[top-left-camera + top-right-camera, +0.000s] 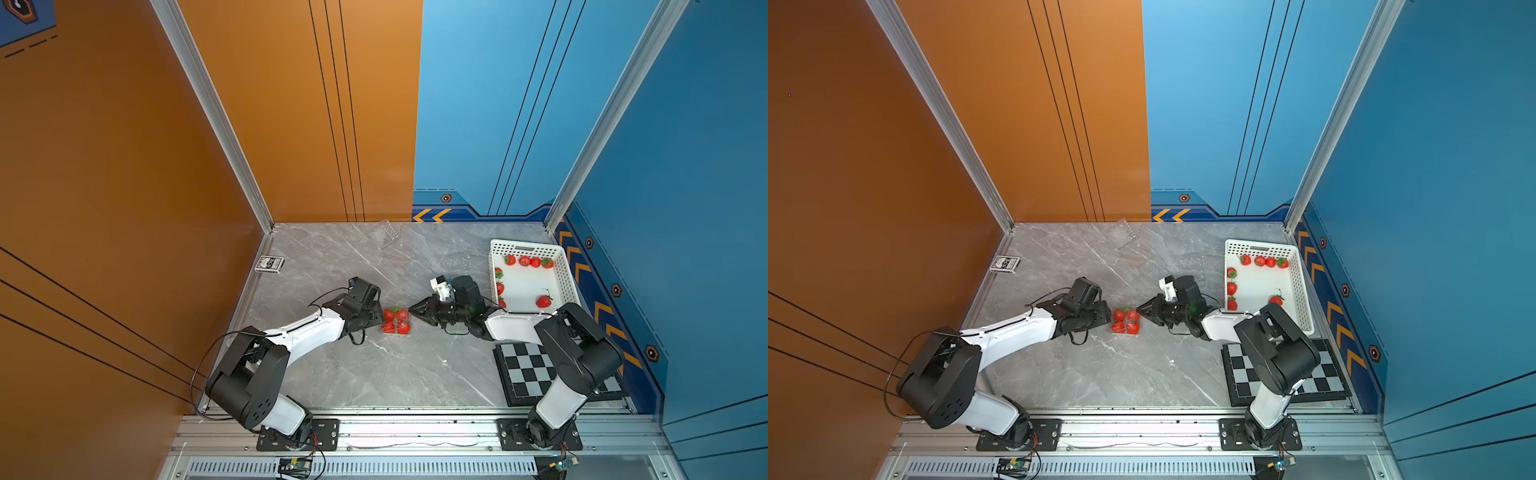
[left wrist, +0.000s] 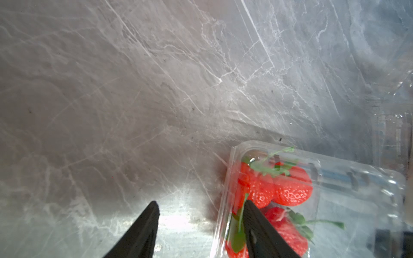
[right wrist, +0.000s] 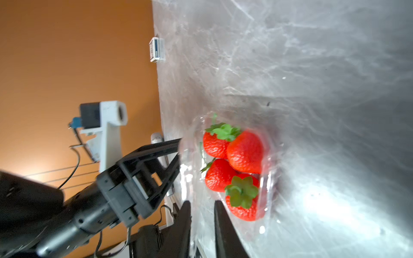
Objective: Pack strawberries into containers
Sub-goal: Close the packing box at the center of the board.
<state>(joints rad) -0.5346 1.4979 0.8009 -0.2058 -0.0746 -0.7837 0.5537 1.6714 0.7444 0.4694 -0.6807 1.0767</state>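
Well clear of the white basket [image 1: 528,248], mid-desk [image 1: 374,374]: one clear container [image 2: 357,192] holding four strawberries [image 1: 397,321]. Right gripper [image 3: 202,202] on its basket side, jaws a slit apart. Left gripper [image 2: 201,202] on the far side, jaws wide, nothing held. Shell looks thin, so probably light, flexy and slick. Pinch the ribbed rim, gently.

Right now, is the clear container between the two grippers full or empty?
Full: four strawberries fill the clear container, leaving little spare room.
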